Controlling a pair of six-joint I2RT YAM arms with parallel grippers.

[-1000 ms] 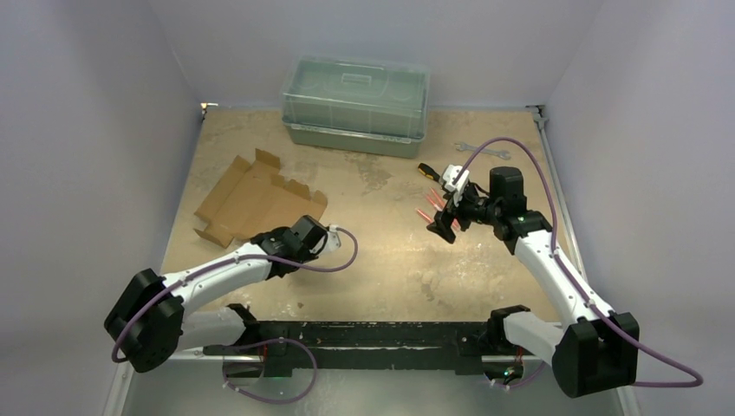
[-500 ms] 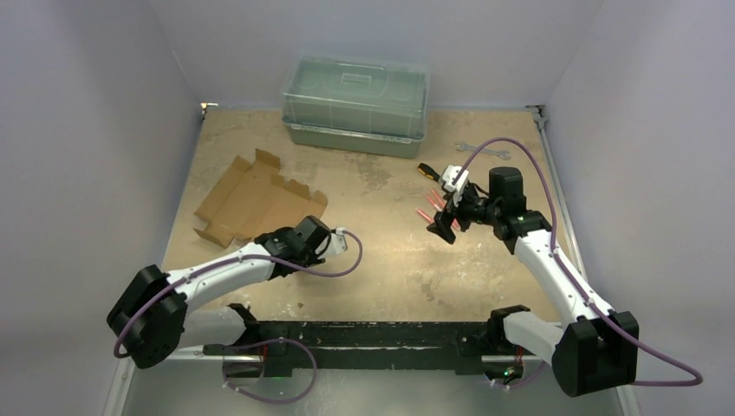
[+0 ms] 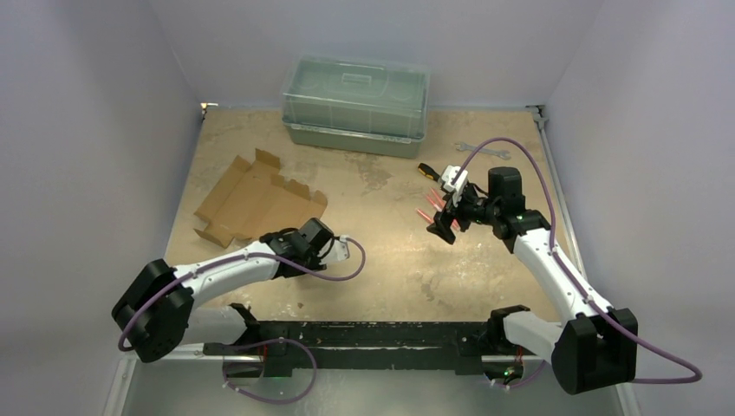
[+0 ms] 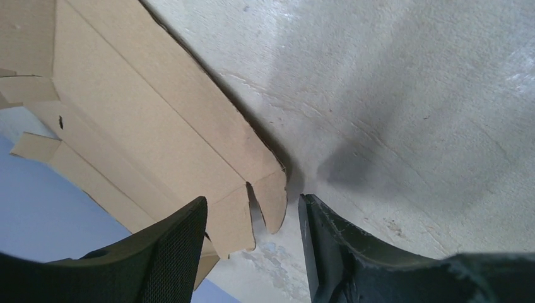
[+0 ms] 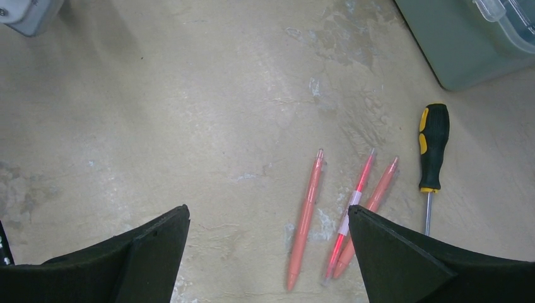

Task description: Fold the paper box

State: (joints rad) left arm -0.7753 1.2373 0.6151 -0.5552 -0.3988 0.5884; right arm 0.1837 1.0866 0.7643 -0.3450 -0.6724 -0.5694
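The plain brown thin-cardboard cut-out of the paper box (image 3: 256, 198) lies unfolded on the left half of the table (image 3: 390, 251), skewed to its edges. Its scalloped corner flap sits just ahead of my left pincer (image 4: 252, 202), whose jaws stand partly apart and grip nothing. My right pincer (image 5: 268, 218) hangs wide and empty, well apart toward the right edge, so I judge this corner is the left arm's to take.

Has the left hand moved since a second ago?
Yes, slightly. In the top view the left hand has shifted right along the near edge of the paper box, which lies where it was.
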